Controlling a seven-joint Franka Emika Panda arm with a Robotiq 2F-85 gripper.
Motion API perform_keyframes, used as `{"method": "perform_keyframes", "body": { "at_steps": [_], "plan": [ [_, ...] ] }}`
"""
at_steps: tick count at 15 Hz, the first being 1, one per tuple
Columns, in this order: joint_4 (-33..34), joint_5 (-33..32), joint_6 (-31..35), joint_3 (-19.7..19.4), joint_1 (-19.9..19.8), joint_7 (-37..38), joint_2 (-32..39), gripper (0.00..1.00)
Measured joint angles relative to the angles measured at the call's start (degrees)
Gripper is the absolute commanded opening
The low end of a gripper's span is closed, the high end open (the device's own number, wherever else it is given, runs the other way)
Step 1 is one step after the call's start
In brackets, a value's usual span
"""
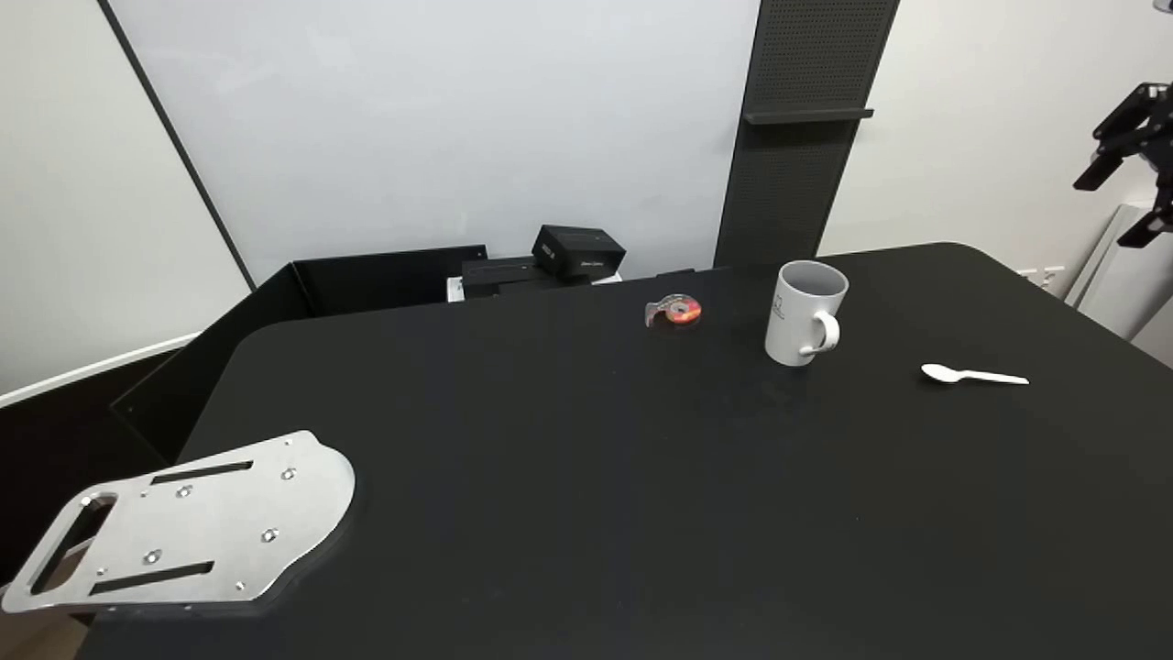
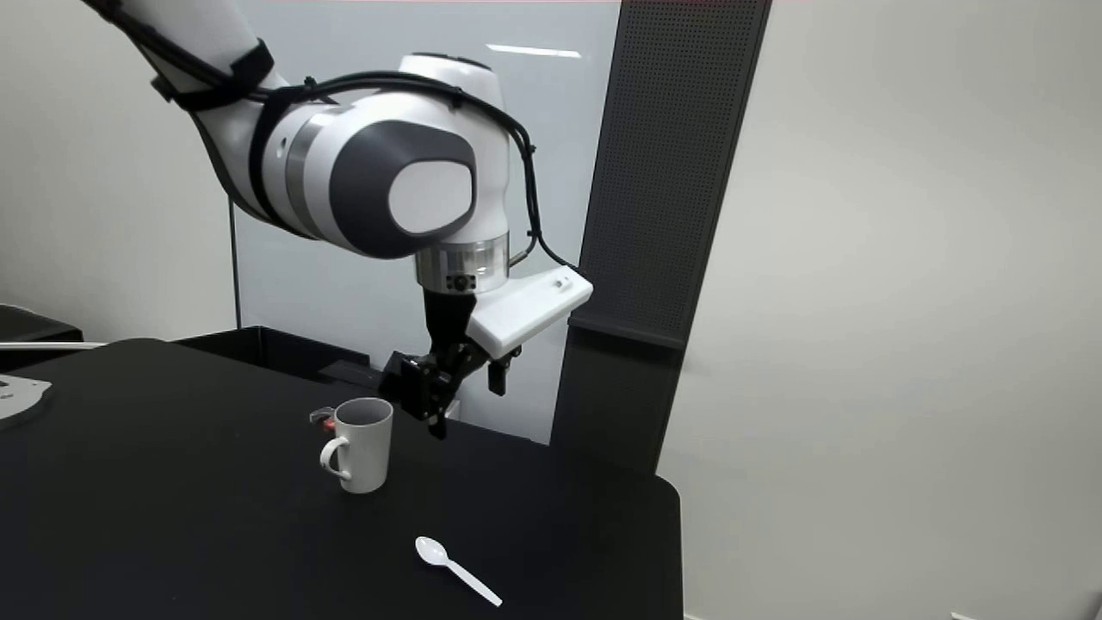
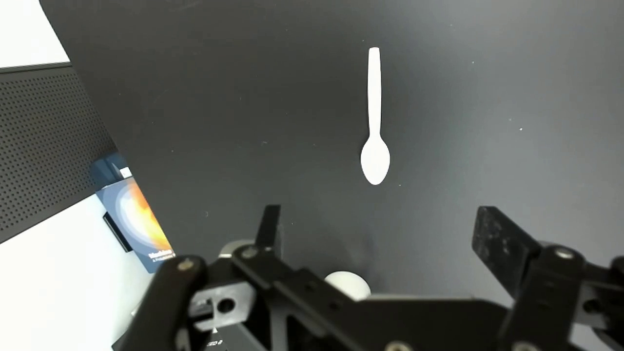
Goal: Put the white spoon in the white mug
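Observation:
The white spoon (image 1: 942, 373) lies flat on the black table and shows in both exterior views (image 2: 431, 551). In the wrist view the whole spoon (image 3: 375, 158) shows beyond the fingertips, its bowl nearest to them. The white mug (image 1: 794, 316) stands upright with its handle on the side, and shows in both exterior views (image 2: 367, 448). In the wrist view only a rounded white part (image 3: 348, 284), likely the mug, shows behind the gripper body. My gripper (image 3: 378, 214) is open and empty, raised above the table; it also shows in both exterior views (image 1: 1112, 209) (image 2: 467, 412).
A clear tape dispenser with a red-orange roll (image 1: 681, 310) lies near the mug. A silver metal plate (image 1: 229, 522) lies at the table's left in an exterior view. Black boxes (image 1: 577, 252) stand behind the table edge. A colourful printed item (image 3: 139, 219) shows beyond the edge.

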Motion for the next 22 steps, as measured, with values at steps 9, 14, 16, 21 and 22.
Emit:
{"method": "perform_keyframes", "body": {
  "at_steps": [9, 14, 16, 21, 22],
  "plan": [
    [3.81, 0.00, 2.92, 4.65, -5.21, -0.36, 8.08, 1.00],
    [4.89, 0.00, 3.35, 6.88, -7.08, -0.49, 10.78, 1.00],
    [4.97, -0.13, 3.42, 7.22, -7.23, -0.40, 11.48, 1.00],
    [5.16, -0.41, 1.55, 7.21, -7.22, -0.28, 11.57, 1.00],
    [5.18, -0.42, 1.53, 7.21, -7.22, -0.28, 11.57, 1.00]
  ]
}}
